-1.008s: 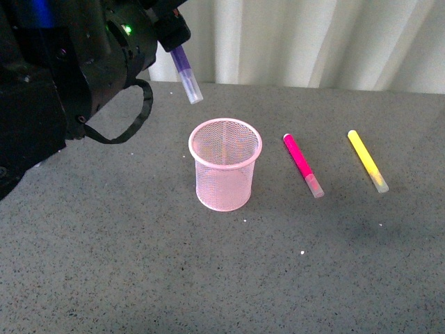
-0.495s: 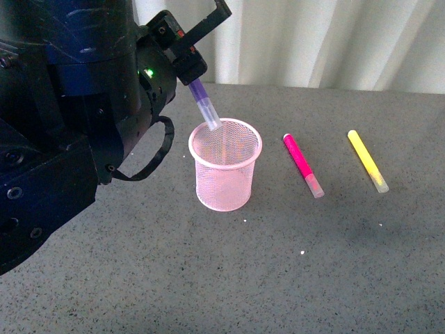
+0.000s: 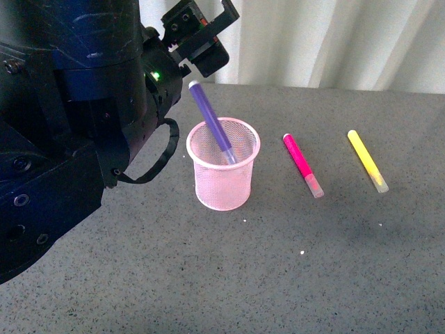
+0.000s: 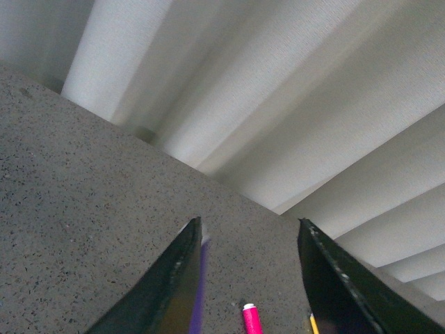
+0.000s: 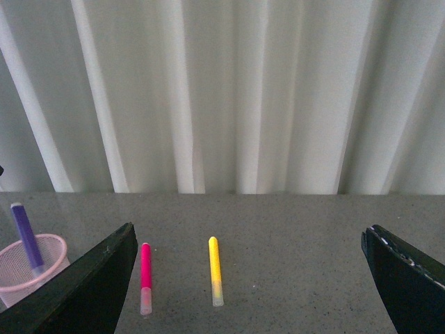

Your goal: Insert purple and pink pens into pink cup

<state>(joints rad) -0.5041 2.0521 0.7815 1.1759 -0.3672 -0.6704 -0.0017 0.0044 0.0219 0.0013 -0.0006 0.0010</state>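
Observation:
The pink mesh cup (image 3: 224,172) stands upright on the grey table. The purple pen (image 3: 211,119) stands in it, cap down, leaning back to the left with its top above the rim. My left gripper (image 3: 203,35) is open and empty just above the pen's top. In the left wrist view the purple pen (image 4: 199,292) is a blur beside one finger. The pink pen (image 3: 302,164) lies flat right of the cup; it also shows in the left wrist view (image 4: 251,320) and the right wrist view (image 5: 145,277). My right gripper (image 5: 250,278) is open and empty, high above the table.
A yellow pen (image 3: 367,160) lies flat right of the pink pen; it also shows in the right wrist view (image 5: 215,270). A white curtain (image 3: 327,42) hangs along the table's back edge. My left arm (image 3: 69,125) fills the left of the front view.
My left gripper brought the purple pen down over the cup, opened and let it go. The pen now stands in the cup and the gripper is just above it.

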